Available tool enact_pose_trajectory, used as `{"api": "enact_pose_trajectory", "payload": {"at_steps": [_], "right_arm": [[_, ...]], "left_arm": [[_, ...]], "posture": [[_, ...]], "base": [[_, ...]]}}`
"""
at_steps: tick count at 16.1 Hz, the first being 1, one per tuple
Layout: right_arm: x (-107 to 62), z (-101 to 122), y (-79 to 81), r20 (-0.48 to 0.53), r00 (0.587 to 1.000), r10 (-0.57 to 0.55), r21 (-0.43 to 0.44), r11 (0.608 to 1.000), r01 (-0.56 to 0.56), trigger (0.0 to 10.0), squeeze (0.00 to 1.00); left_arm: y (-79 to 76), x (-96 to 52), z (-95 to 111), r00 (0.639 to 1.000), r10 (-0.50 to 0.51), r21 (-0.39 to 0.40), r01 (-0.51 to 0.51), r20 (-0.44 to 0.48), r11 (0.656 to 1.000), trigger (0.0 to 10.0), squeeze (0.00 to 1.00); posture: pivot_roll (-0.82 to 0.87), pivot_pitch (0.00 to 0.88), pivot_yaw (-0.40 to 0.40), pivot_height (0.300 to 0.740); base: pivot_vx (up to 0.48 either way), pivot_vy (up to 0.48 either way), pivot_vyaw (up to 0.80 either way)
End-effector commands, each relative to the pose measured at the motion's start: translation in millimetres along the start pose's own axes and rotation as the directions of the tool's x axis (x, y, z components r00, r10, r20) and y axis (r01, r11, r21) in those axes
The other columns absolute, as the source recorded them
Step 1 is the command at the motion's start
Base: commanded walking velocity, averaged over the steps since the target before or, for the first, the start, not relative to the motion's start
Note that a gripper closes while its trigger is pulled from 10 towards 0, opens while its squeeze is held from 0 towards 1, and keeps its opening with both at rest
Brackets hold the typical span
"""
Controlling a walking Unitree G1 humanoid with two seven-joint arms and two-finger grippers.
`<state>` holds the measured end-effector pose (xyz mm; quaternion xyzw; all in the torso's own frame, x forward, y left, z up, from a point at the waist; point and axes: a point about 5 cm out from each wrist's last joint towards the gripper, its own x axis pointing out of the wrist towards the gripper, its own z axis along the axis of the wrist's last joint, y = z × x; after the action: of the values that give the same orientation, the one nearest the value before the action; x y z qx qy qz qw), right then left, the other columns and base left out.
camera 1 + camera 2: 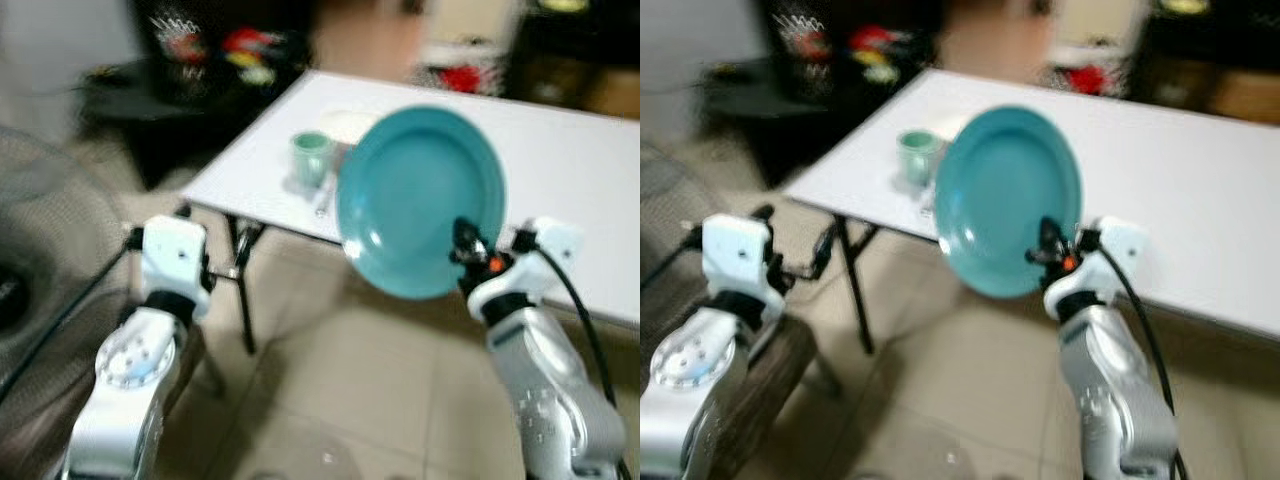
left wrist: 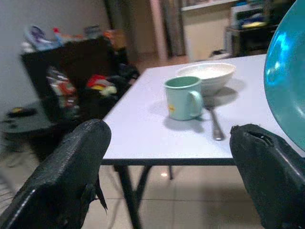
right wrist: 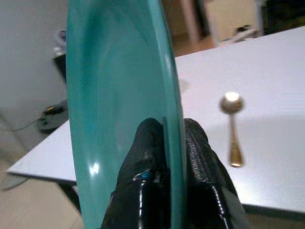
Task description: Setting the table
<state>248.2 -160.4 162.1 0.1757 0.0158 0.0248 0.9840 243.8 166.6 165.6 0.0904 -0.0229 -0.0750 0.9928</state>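
Note:
My right gripper (image 1: 466, 238) is shut on the rim of a teal plate (image 1: 420, 200), holding it upright on edge in front of the white table (image 1: 570, 170). In the right wrist view the black fingers (image 3: 200, 157) pinch the teal plate (image 3: 119, 109) from both sides. A pale green mug (image 1: 311, 158) stands near the table's left corner beside a white bowl (image 1: 345, 125), with a spoon (image 2: 215, 125) lying next to them. A second spoon (image 3: 232, 129) lies on the tabletop. My left gripper (image 2: 171, 181) is open, in front of the table's edge.
The table's folding legs (image 1: 240, 270) stand over a beige tiled floor (image 1: 350, 390). A dark cabinet (image 2: 71, 71) with colourful items is behind the table at the left. A fan grille (image 1: 40, 250) sits at the far left.

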Motion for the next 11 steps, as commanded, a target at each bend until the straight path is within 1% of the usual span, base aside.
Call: {"api": "enact_pose_trajectory", "payload": {"at_steps": [1,2,3,5,8,9,11], "right_arm": [[-0.5,6.9,1.1,0.025,1.0,0.01,-0.003,1.0,-0.01,10.0,0.0],[1.0,3.4,4.1,-0.003,0.999,0.032,-0.01,0.999,-0.032,10.0,0.0],[1.7,1.6,5.7,-0.018,0.999,0.044,-0.015,0.999,-0.044,10.0,0.0],[5.7,-6.4,12.9,-0.065,0.994,0.089,-0.03,0.995,-0.091,10.0,0.0],[13.4,-4.9,15.0,-0.061,0.993,0.105,-0.054,0.993,-0.108,10.0,0.0],[20.3,-5.4,14.6,-0.067,0.992,0.108,-0.08,0.99,-0.113,10.0,0.0],[23.9,-8.1,15.8,-0.08,0.99,0.117,-0.086,0.989,-0.124,10.0,0.0]], "left_arm": [[0.8,1.5,0.2,1.0,0.006,-0.012,-0.006,0.0,1.0,10.0,0.0],[1.3,1.3,0.2,1.0,0.007,-0.038,-0.007,0.008,0.999,10.0,0.0],[1.5,1.2,0.2,1.0,0.007,-0.046,-0.006,0.01,0.999,10.0,0.0],[1.0,-1.5,-3.2,1.0,-0.006,-0.053,0.005,-0.007,0.999,10.0,0.0],[2.2,-4.5,-5.6,1.0,-0.004,-0.067,0.003,-0.021,0.998,10.0,0.0],[3.3,-7.4,-7.8,0.999,-0.008,-0.082,0.006,-0.032,0.997,10.0,0.0],[5.0,-8.5,-8.5,0.999,-0.006,-0.089,0.003,-0.034,0.996,10.0,0.0]], "posture": [[0.07,0.0,0.019,0.74],[0.07,0.0,0.018,0.74],[0.07,0.0,0.018,0.74],[0.07,0.0,0.005,0.74],[0.08,0.0,-0.004,0.74],[0.08,0.0,-0.013,0.74],[0.09,0.0,-0.019,0.74]], "base": [[0.0,0.0,0.0],[0.0,0.0,0.0],[0.0,0.0,0.0],[0.309,0.0,0.0],[0.358,0.0,0.0],[0.394,0.0,0.0],[0.407,0.0,0.0]]}}
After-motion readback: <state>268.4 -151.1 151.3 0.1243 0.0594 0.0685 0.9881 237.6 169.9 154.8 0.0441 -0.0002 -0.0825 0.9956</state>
